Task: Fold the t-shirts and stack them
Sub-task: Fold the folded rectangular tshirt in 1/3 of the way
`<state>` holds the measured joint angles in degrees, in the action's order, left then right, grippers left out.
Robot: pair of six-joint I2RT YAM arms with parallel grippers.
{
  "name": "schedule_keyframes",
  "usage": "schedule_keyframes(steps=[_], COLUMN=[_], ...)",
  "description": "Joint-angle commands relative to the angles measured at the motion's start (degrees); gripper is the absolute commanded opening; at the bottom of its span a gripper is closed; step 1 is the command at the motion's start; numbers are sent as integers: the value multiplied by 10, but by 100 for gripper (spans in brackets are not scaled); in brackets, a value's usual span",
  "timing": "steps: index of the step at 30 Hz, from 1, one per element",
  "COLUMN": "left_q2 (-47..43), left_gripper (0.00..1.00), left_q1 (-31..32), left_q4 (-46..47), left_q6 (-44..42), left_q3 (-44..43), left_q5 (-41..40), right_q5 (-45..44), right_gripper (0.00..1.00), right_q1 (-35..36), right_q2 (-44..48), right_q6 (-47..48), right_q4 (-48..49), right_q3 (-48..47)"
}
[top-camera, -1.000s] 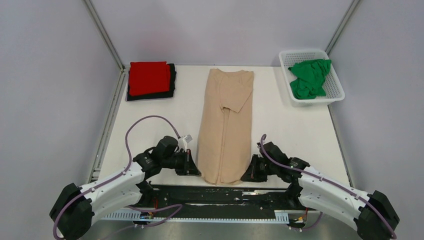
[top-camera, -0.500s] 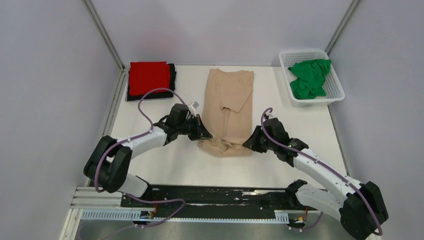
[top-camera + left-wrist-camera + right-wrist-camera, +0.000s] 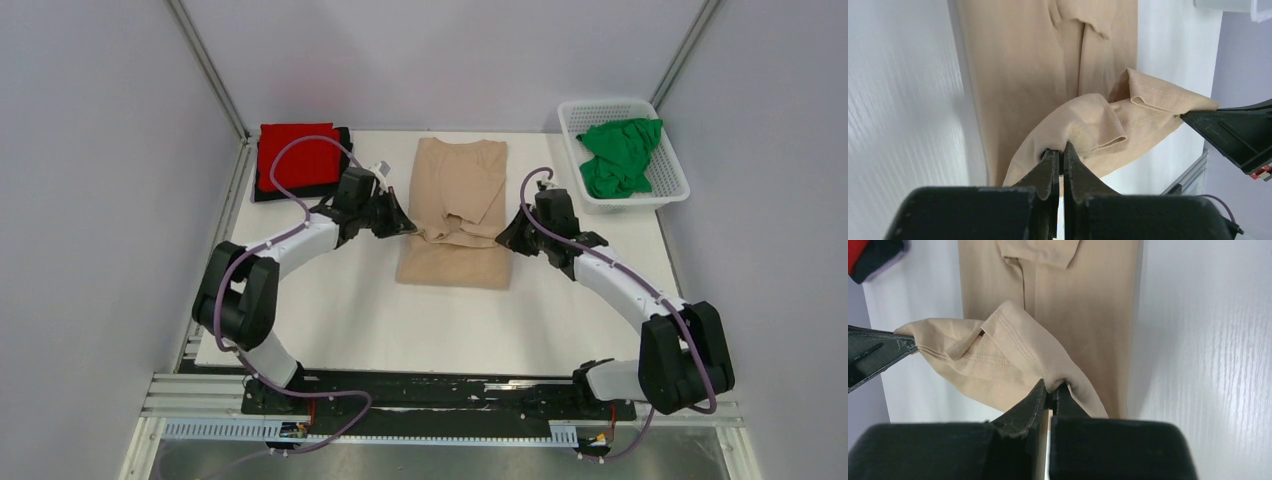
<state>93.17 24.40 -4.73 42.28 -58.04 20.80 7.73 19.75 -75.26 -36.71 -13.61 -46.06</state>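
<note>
Beige t-shirt (image 3: 455, 215): lies lengthwise in the middle of the desk (image 3: 400, 320), collar at the far side and sleeves folded in. Its near hem is raised and doubled over its middle, with the fabric sagging between the two held corners.
Left gripper (image 3: 1060, 150): jaws pressed together on the left hem corner of the beige t-shirt, just above the cloth.
Right gripper (image 3: 1050, 387): jaws pinched tight on the right hem corner, level with the left gripper, and well apart from it across the shirt.
Red t-shirt (image 3: 297, 155): folded, at the far left corner of the desk, on top of a black t-shirt.
Black t-shirt (image 3: 300, 190): folded, its edges showing beneath the red one.
Basket (image 3: 636, 203): white, at the far right corner.
Green t-shirt (image 3: 620, 155): crumpled inside the basket.
</note>
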Motion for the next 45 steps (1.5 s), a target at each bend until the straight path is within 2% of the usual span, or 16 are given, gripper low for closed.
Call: schedule_keyframes(steps=[1, 9, 15, 23, 25, 26, 27, 28, 29, 30, 32, 36, 41, 45], left_q2=[51, 141, 188, 255, 268, 276, 280, 286, 288, 288, 274, 215, 131, 61], left_gripper=[0, 0, 0, 3, 13, 24, 30, 42, 51, 76, 97, 100, 100, 100], left_q1=[-8, -16, -25, -27, -29, -30, -33, -35, -37, -37, -37, -37, -37, -36], left_q4=[-45, -89, -98, -113, -112, -106, -103, -103, -104, -110, -115, -116, -116, -112], left_q6=[-60, -115, -139, -168, -168, -165, -160, -157, -154, -155, -160, -173, -169, -150], left_q3=[-73, -187, -238, -306, -320, -327, -342, -352, -373, -382, -398, -369, -262, -161], left_q5=[-28, -49, -51, -38, -43, -45, -47, -48, -48, -48, -50, -77, -95, -60], right_q5=[14, 60, 76, 92, 91, 91, 92, 95, 100, 102, 106, 129, 150, 150], right_gripper=[0, 0, 0, 7, 12, 15, 17, 21, 34, 52, 71, 99, 100, 100], right_q1=[-24, -56, -73, -91, -96, -100, -104, -108, -112, -114, -115, -113, -104, -99], right_q2=[-33, -120, -173, -228, -242, -251, -259, -266, -270, -270, -260, -223, -162, -114], right_q6=[28, 35, 38, 35, 36, 36, 36, 35, 33, 31, 31, 37, 42, 48], right_q4=[43, 60, 73, 83, 85, 87, 86, 85, 81, 76, 72, 62, 42, 27], right_q3=[-47, -95, -123, -151, -162, -172, -182, -194, -206, -214, -219, -193, -124, -62])
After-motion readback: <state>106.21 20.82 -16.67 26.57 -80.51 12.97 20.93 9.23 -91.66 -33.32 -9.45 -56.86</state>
